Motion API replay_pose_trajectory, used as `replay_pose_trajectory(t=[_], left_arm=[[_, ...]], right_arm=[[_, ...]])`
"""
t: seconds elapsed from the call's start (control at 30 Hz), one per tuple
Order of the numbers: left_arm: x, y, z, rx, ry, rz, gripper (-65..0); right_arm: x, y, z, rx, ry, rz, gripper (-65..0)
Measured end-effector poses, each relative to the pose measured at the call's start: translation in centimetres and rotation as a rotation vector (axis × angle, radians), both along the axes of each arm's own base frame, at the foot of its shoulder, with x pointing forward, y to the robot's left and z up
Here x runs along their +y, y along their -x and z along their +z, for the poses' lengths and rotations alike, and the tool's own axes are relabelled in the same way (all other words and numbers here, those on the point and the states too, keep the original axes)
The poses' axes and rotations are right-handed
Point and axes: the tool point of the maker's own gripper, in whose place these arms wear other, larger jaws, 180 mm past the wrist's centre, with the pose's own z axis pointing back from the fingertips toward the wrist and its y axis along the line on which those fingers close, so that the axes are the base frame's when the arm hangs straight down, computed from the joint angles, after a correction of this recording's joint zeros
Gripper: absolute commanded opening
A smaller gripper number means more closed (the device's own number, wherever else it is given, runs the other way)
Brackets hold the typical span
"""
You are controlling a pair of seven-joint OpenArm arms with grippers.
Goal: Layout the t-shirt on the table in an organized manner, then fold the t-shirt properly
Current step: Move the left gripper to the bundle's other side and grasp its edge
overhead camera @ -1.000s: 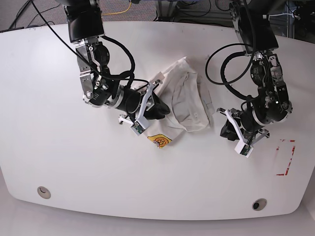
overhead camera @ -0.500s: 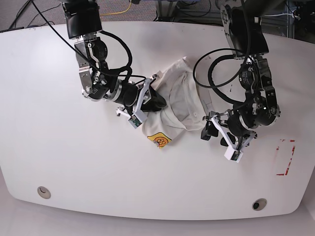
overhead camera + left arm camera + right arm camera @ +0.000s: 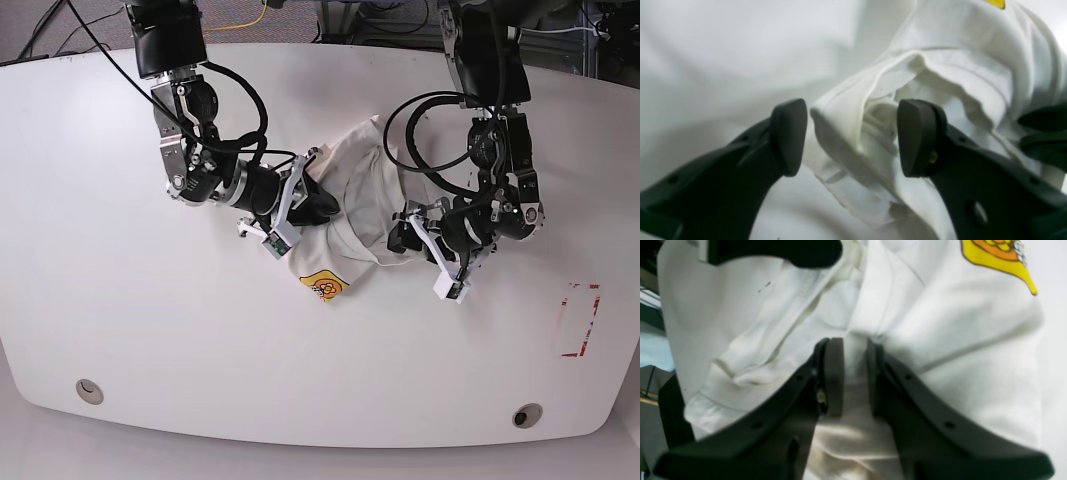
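The white t-shirt (image 3: 362, 195) lies bunched in the middle of the table (image 3: 150, 320), its yellow and orange patch (image 3: 326, 286) showing at the front. My right gripper (image 3: 318, 205) is at the shirt's left side. In the right wrist view this gripper (image 3: 855, 373) is shut, pinching a strip of the shirt (image 3: 940, 340) between its pads. My left gripper (image 3: 408, 232) is at the shirt's right edge. In the left wrist view it (image 3: 852, 136) stands open, with a rolled fold of the shirt (image 3: 940, 66) between the spread fingertips (image 3: 788, 136), not clamped.
Two round grommet holes (image 3: 88, 390) (image 3: 526, 415) sit near the table's front edge. Red tape marks (image 3: 580, 320) lie at the right. Cables and equipment run behind the far edge. Bare white tabletop surrounds the shirt.
My left arm has swung left from the bare table to the shirt's right edge, and its jaws have opened wide. The right gripper has kept its pinch and shifted slightly up and left.
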Motion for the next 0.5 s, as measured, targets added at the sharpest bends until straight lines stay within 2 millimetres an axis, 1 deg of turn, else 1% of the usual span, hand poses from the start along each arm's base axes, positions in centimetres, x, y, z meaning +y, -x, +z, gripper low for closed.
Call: replay_pose_trajectory(t=[0.17,0.33,0.37,0.43,0.47,0.5], left_arm=[[-0.1,0.2,-0.3,0.007,0.008,0.0,-24.7],[-0.5,0.7,-2.0,0.064,0.017,-0.008,-26.0],[-0.7,0.9,-2.3,0.075,0.018,-0.013,-27.8],[-1.1,1.3,-3.1,0.099,0.017,-0.027,-34.2],[-1.2,1.5,-3.3,0.108,0.019,-0.032,-39.7],[-1.5,1.5,-3.5,0.11,0.022,-0.035,-41.7]], right_arm=[[0.0,0.0,0.0,-0.001,-0.001,0.0,-53.3],[0.0,0.0,0.0,-0.001,-0.001,0.0,-53.3],[0.0,0.0,0.0,0.0,-0.001,0.0,-53.3],[0.0,0.0,0.0,0.0,-0.001,0.0,-53.3],[0.0,0.0,0.0,0.0,-0.001,0.0,-53.3],[0.0,0.0,0.0,0.0,-0.001,0.0,-53.3]])
